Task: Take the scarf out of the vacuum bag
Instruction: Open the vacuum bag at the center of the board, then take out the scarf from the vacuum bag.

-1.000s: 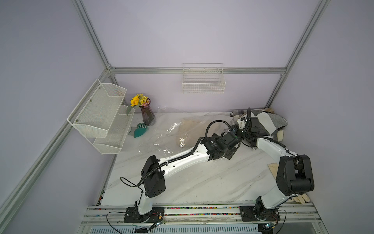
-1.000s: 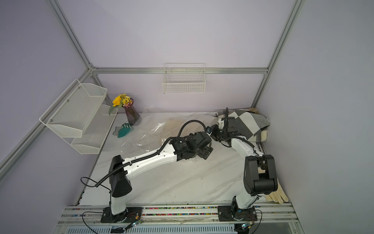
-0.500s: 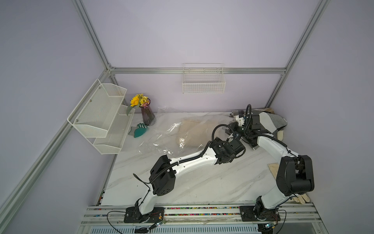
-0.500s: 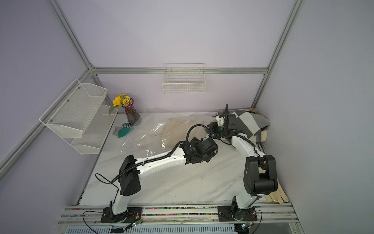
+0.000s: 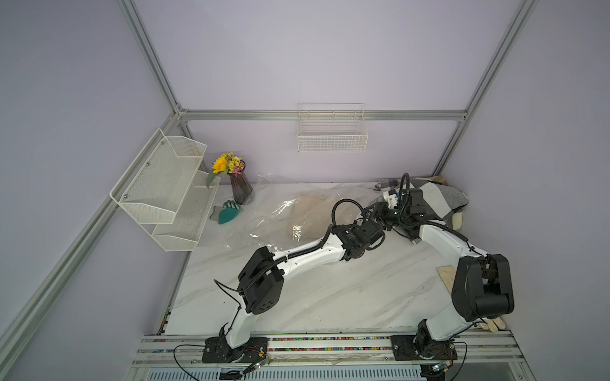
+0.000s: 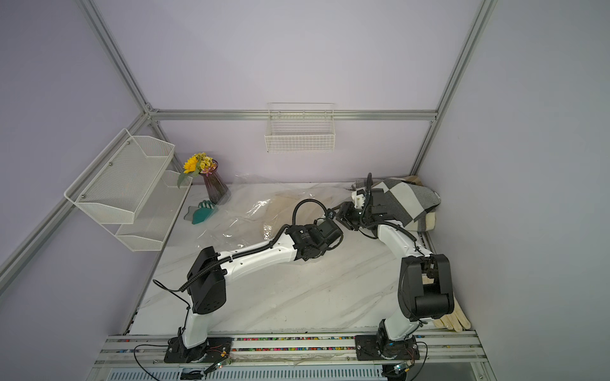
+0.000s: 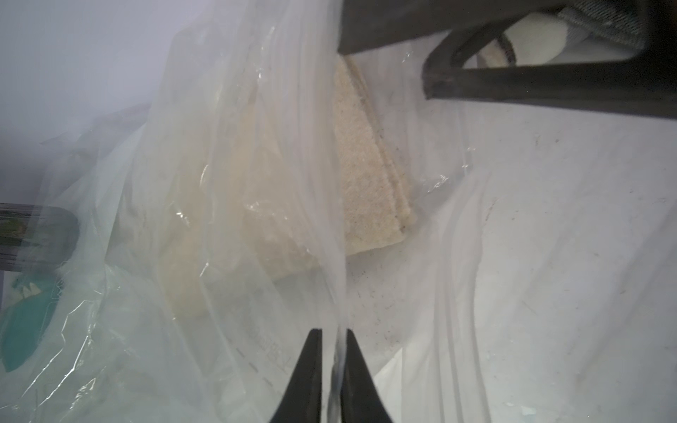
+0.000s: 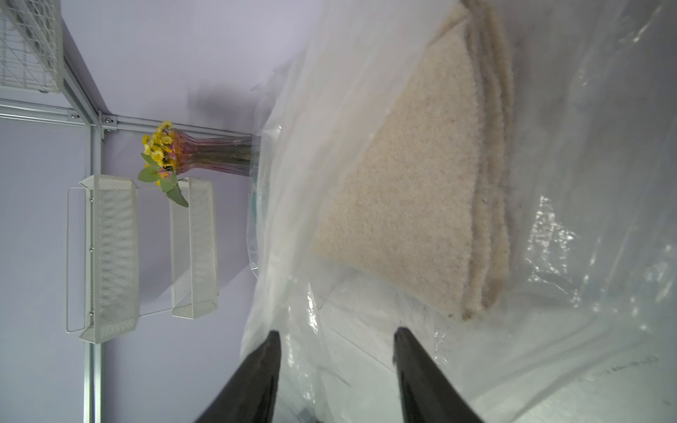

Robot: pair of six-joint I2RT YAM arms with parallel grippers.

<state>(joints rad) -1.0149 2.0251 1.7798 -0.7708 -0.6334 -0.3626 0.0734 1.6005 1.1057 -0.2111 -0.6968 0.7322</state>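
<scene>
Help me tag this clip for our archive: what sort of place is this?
Probably a lab robot cell dressed as a home corner: an aluminium frame with plain lilac panels encloses a marble-look tabletop, with a flower vase and mesh shelf as props.

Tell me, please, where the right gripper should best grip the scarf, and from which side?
Grip the scarf by the corner nearest the open right gripper, where folded layers stack into one edge. Come in low from that side, probably under the vacuum bag film pinched by the left gripper.
</scene>
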